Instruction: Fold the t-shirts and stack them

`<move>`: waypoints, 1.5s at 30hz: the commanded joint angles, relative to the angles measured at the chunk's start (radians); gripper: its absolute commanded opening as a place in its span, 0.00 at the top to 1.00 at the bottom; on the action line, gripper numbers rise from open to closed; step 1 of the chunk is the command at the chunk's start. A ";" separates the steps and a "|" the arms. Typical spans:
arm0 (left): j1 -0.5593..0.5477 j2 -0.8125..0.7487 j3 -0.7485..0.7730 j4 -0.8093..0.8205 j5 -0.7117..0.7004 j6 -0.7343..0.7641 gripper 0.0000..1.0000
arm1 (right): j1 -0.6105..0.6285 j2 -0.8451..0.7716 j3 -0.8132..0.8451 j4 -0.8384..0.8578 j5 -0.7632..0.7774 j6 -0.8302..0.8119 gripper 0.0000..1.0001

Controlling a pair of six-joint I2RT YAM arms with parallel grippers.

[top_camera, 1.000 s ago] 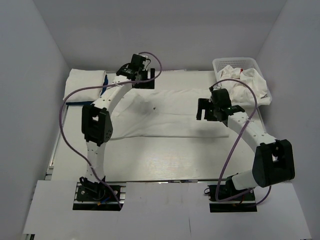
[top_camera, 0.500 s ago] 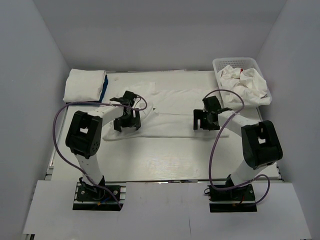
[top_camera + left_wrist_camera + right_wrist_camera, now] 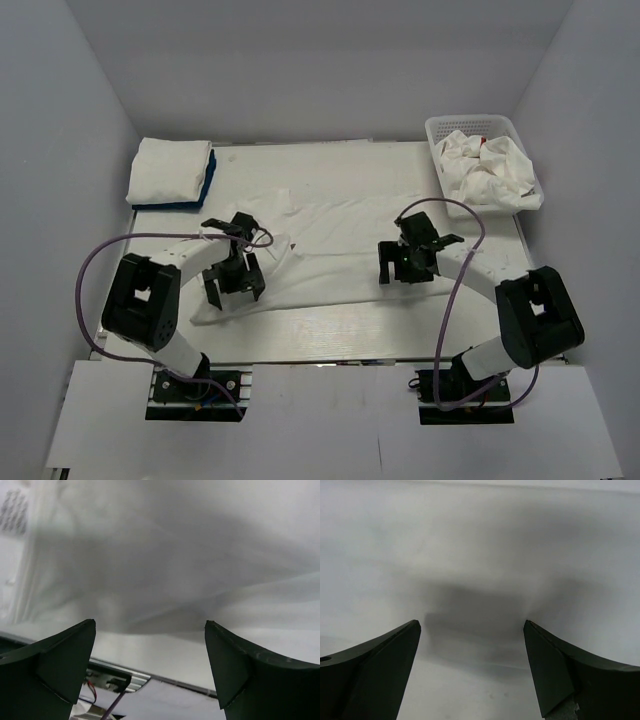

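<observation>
A white t-shirt (image 3: 330, 240) lies spread across the middle of the table. My left gripper (image 3: 233, 297) is low over its near-left part, open, with nothing between its fingers. In the left wrist view the cloth (image 3: 165, 555) fills the picture above the open left gripper (image 3: 150, 623), and the table's near edge shows below. My right gripper (image 3: 405, 277) is open over the shirt's near-right edge. The right wrist view shows only white cloth (image 3: 470, 545) ahead of the open right gripper (image 3: 471, 622). A folded white shirt (image 3: 168, 168) rests on a blue one (image 3: 209, 176) at the back left.
A white mesh basket (image 3: 470, 122) stands at the back right, holding crumpled white shirts (image 3: 490, 165) with a bit of red showing. White walls close in the table on three sides. Purple cables loop beside both arms.
The left arm swung from the table's back to the shirt's near-left part. The right gripper drew slightly nearer. The shirt's near-left corner now lies closer to the front edge.
</observation>
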 commanded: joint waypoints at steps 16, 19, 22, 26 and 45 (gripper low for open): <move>0.055 0.546 1.258 -0.114 -0.226 0.191 0.00 | -0.018 0.059 0.461 -0.029 0.273 0.026 0.10; 0.099 0.701 1.401 -0.054 -0.157 0.248 0.00 | -0.046 0.093 0.513 -0.013 0.305 0.014 0.10; 0.145 0.775 1.422 0.060 -0.051 0.248 0.00 | -0.072 0.140 0.569 -0.002 0.329 0.005 0.10; 0.177 0.816 1.356 0.218 0.044 0.258 0.00 | -0.110 0.226 0.670 -0.043 0.348 -0.012 0.10; 0.187 0.850 1.222 0.234 0.102 0.378 0.79 | -0.182 0.594 0.986 -0.146 0.377 -0.064 0.10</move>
